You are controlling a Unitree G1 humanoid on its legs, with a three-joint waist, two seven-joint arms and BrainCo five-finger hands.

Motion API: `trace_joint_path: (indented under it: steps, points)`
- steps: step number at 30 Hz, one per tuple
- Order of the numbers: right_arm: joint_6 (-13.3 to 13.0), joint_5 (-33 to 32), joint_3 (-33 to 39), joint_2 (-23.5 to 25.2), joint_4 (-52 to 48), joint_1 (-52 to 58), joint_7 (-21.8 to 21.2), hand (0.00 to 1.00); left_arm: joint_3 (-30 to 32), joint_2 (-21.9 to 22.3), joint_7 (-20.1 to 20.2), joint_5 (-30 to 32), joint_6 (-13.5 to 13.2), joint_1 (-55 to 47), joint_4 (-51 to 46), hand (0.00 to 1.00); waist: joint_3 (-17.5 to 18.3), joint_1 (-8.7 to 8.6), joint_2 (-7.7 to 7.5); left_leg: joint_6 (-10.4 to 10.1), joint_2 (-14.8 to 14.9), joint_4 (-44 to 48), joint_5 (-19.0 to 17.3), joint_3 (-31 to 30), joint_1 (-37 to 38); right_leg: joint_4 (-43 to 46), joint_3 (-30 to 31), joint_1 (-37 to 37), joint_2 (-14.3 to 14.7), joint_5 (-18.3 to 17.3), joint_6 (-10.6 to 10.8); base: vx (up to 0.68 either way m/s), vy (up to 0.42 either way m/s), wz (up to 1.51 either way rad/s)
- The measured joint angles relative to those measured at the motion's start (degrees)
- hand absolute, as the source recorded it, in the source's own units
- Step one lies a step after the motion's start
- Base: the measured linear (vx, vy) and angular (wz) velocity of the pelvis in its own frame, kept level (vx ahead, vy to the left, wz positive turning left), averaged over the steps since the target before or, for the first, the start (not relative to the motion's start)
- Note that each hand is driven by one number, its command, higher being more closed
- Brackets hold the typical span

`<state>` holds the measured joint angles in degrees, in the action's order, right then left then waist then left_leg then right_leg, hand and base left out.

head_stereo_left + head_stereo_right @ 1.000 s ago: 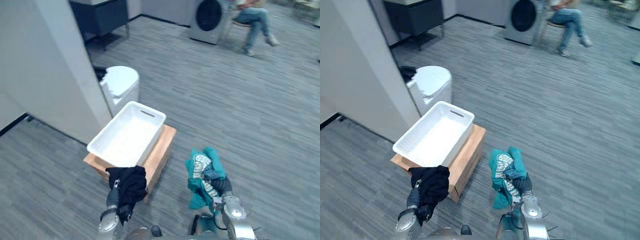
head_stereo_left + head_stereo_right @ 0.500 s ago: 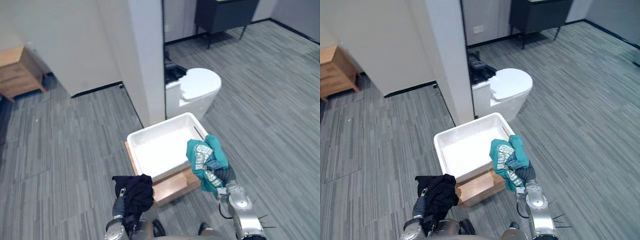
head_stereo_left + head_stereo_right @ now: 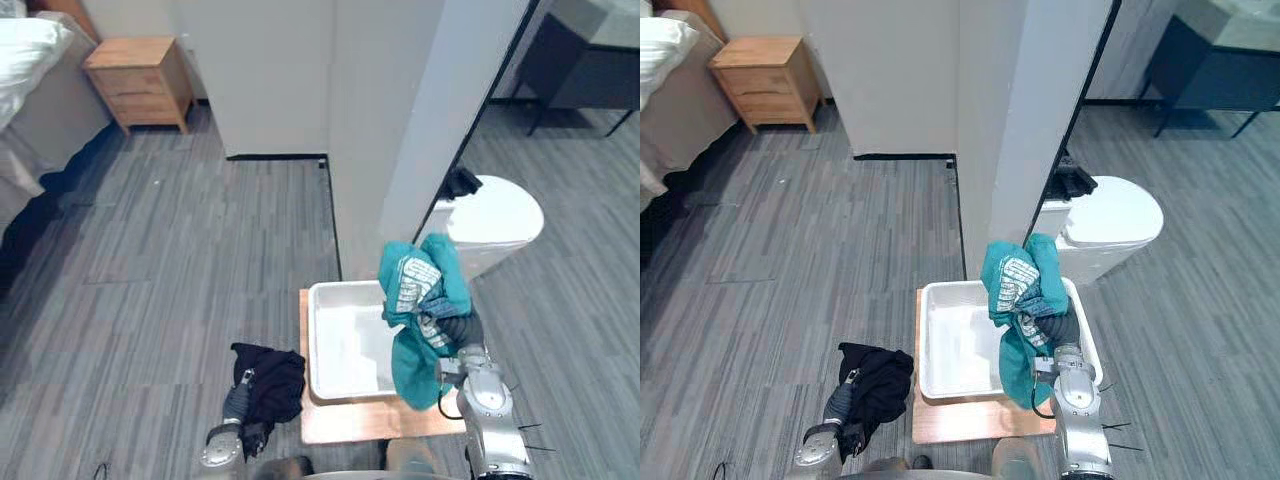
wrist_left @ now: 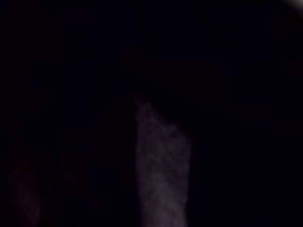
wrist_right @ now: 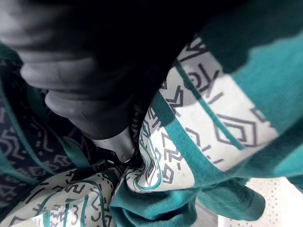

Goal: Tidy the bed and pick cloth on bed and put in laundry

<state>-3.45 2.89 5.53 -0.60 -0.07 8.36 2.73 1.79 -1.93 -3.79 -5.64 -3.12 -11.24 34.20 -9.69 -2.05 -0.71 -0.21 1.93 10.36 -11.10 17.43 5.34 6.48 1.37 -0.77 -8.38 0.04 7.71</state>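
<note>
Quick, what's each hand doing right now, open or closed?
Left hand: draped in the black cloth; grip cannot be told.
Right hand: closed on the teal patterned cloth.

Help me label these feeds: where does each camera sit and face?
Left eye view: on the head, looking down at the white basket; right hand clutches a teal cloth, left hand carries a black cloth.
Right eye view: beside it, same scene, slightly offset.
Left wrist view: on the left wrist; nearly all dark, unreadable.
Right wrist view: on the right wrist, along its hand into the teal cloth.
Shared: teal cloth shows in both eye views and the right wrist view.
</note>
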Motion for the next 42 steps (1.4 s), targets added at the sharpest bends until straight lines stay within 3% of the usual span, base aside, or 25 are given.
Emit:
trace_joint_path:
  steps: [1, 3, 8, 14, 15, 24, 28, 31, 37, 42]
  points:
    - [0.0, 0.0, -1.44, -0.41, -0.24, -0.56, 0.22, 1.0, -0.06, 1.31, 0.02, 0.19, -0.16, -0.55, 0.05, 1.0, 0.15, 0.11, 0.99, -1.3, 1.22, 0.17, -0.16, 2.0, -0.12, -2.04, -0.07, 0.87, 0.77, 0.28, -0.38, 0.05, -0.143, -0.02]
    - [-0.01, 0.02, -2.78, -1.01, -0.29, -1.32, 0.37, 1.0, -0.45, 2.33, 0.07, 0.35, -0.16, -1.42, 0.08, 1.0, 0.33, -0.18, 1.57, -1.74, 2.41, -0.6, 0.08, 4.0, 0.02, -3.04, -0.08, 1.03, 1.83, 0.8, -1.13, 0.02, -0.132, -0.11]
    - [-0.05, 1.66, -6.37, -2.46, -0.29, -1.81, -0.34, 1.0, -2.24, 2.6, 0.13, 0.76, -0.19, -1.69, 0.07, 1.0, 0.4, -0.11, 1.15, -2.77, 3.06, -4.46, 0.82, 6.73, 1.31, -5.31, 0.91, 0.69, 3.3, 2.93, -2.18, -0.03, -0.056, -0.15]
    - [0.02, 5.21, -12.62, -4.31, 4.17, -3.61, -2.0, 1.0, -4.09, 0.7, 0.1, 0.73, -0.68, -0.98, -0.53, 1.0, 0.42, -0.13, 0.97, -1.89, 2.25, -5.02, 2.01, 7.79, -2.12, -8.0, 1.97, -1.63, 2.73, 5.9, -2.13, -0.12, -0.021, -0.09]
    - [0.09, 6.05, -13.21, -4.71, 5.92, -4.53, -2.06, 0.0, -4.1, 0.64, 0.09, 0.7, -0.89, -1.0, -1.38, 1.0, 0.37, -0.13, 1.07, -1.72, 1.77, -5.76, 2.75, 7.77, -2.72, -8.11, 1.96, -2.57, 2.35, 6.06, -1.96, -0.1, -0.048, 0.06]
    - [1.95, 14.22, -12.0, -7.81, 18.05, -14.41, -0.09, 0.0, -5.84, 0.44, -0.1, -1.2, -1.86, 0.08, -9.18, 1.0, -3.85, -0.08, 3.29, -1.5, 0.51, -9.42, 6.11, 6.14, -5.97, -8.68, 0.52, -5.74, 1.5, 7.89, -2.28, -0.12, -0.047, 0.14]
    - [2.93, 18.79, -7.31, -11.14, 23.64, -20.61, 2.61, 0.0, -6.41, -0.11, -0.12, -4.13, -2.46, 0.34, -17.2, 1.0, -4.53, -0.05, 4.46, -1.32, -0.06, -12.19, 8.6, 5.13, -5.89, -8.74, -0.76, -6.64, 1.3, 8.31, -2.32, -0.04, -0.027, 0.15]
    - [3.82, 22.4, -3.1, -14.04, 23.71, -22.03, 4.2, 0.0, -6.44, -2.14, -0.04, -7.06, -3.52, 0.73, -24.89, 1.0, -4.53, -0.02, 4.48, -1.14, 0.0, -12.45, 9.36, 4.29, -4.85, -8.75, -1.38, -5.44, 1.36, 8.31, -2.32, -0.01, -0.016, 0.17]
    - [4.64, 32.86, 4.64, -14.1, 12.63, -13.86, 8.79, 0.0, -6.0, -5.38, 0.13, -9.15, -6.06, 2.24, -38.44, 1.0, -4.26, -0.81, 4.39, -1.3, -0.09, -14.81, 9.01, 5.0, -0.68, -8.78, -1.39, -2.21, 1.54, 8.33, -2.25, -0.02, 0.0, -0.01]
    - [6.31, 36.01, 6.09, -6.37, 0.8, -1.52, 10.06, 0.0, -6.83, -4.82, -0.01, -10.15, -6.23, 3.1, -41.3, 1.0, -1.31, -2.42, 3.85, -0.95, 0.53, -16.1, 8.17, 10.76, 1.5, -9.74, -0.63, -1.09, 1.92, 8.45, -2.03, -0.04, -0.006, -0.21]
